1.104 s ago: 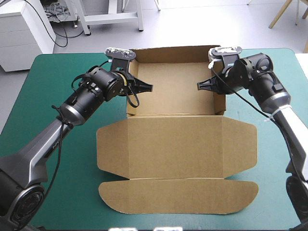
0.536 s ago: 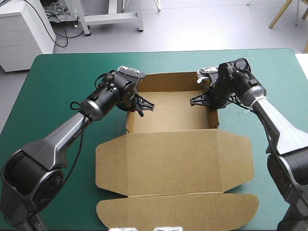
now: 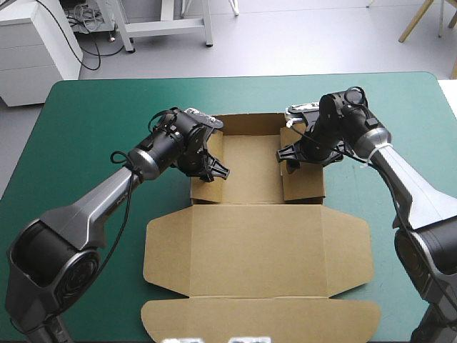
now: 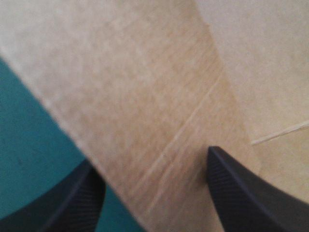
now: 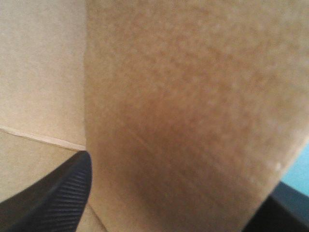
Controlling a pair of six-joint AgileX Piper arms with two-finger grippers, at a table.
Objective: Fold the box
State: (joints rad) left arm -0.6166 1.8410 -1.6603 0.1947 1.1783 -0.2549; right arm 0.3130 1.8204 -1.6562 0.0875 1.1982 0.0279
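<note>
The brown box (image 3: 257, 243) lies mid-table as a shallow tray at its far part, with its lid and front flap flat toward the near edge. Both side wall panels lean inward over the tray floor. My left gripper (image 3: 218, 171) is at the tray's left wall panel (image 3: 206, 163), and my right gripper (image 3: 285, 156) at the right wall panel (image 3: 305, 179). In the left wrist view the gripper (image 4: 154, 193) is open, with brown board (image 4: 145, 96) running between its fingers. The right gripper (image 5: 169, 208) is open likewise, astride the board (image 5: 193, 96).
Teal-green cover (image 3: 86, 121) shows on either side of the box and beyond its far wall. The lid's rounded front flap (image 3: 260, 318) reaches close to the table's near edge.
Both grippers were shut earlier and now stand open. Both moved down to the tray's side walls, whose panels now lean into the tray.
</note>
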